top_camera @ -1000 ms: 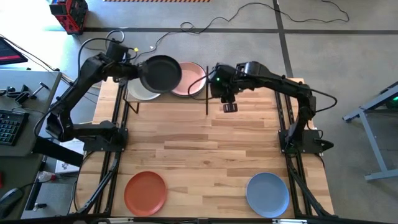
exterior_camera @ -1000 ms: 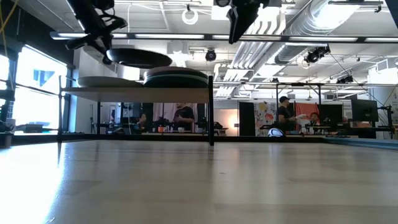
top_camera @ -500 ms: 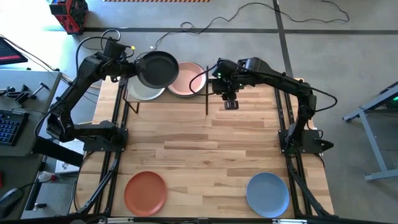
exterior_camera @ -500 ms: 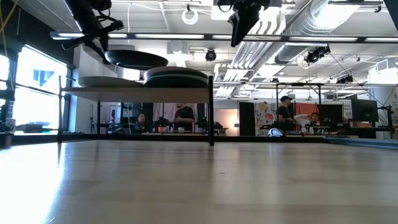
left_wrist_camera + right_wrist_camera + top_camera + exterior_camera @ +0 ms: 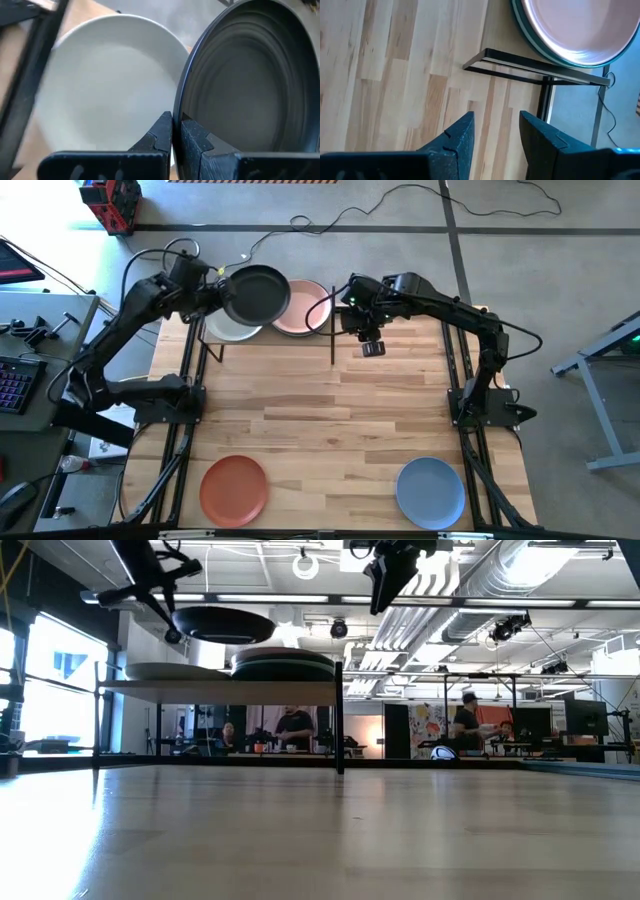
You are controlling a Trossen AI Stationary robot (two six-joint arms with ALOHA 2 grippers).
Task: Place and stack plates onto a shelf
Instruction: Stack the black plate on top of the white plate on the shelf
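Note:
My left gripper (image 5: pixel 224 297) is shut on a charcoal plate (image 5: pixel 258 293) held in the air above the shelf (image 5: pixel 220 686). It hangs over the gap between an off-white plate (image 5: pixel 110 90) and a pink plate (image 5: pixel 305 310) that tops a stack with a teal rim (image 5: pixel 530 37). Both rest flat on the shelf board. My right gripper (image 5: pixel 371 348) is open and empty just right of the shelf, over the tabletop (image 5: pixel 410 75). A terracotta plate (image 5: pixel 234 489) and a blue plate (image 5: pixel 430 491) lie flat near the table's near edge. My left gripper pinches the charcoal plate's rim (image 5: pixel 181 107) between its two fingers, one on the top face and one on the underside. The fingers come steeply down from the table's left. The plate is lifted clear above the shelf (image 5: pixel 222 625), about level.
The shelf's thin black uprights (image 5: pixel 332 330) and frame bar (image 5: pixel 530 70) stand between my two grippers. The middle of the tabletop (image 5: pixel 330 420) is bare wood. People and desks show in the room beyond the table (image 5: pixel 465 725).
My left gripper has risen a little with the charcoal plate, which now hangs higher above the shelf stack than before and stays about level.

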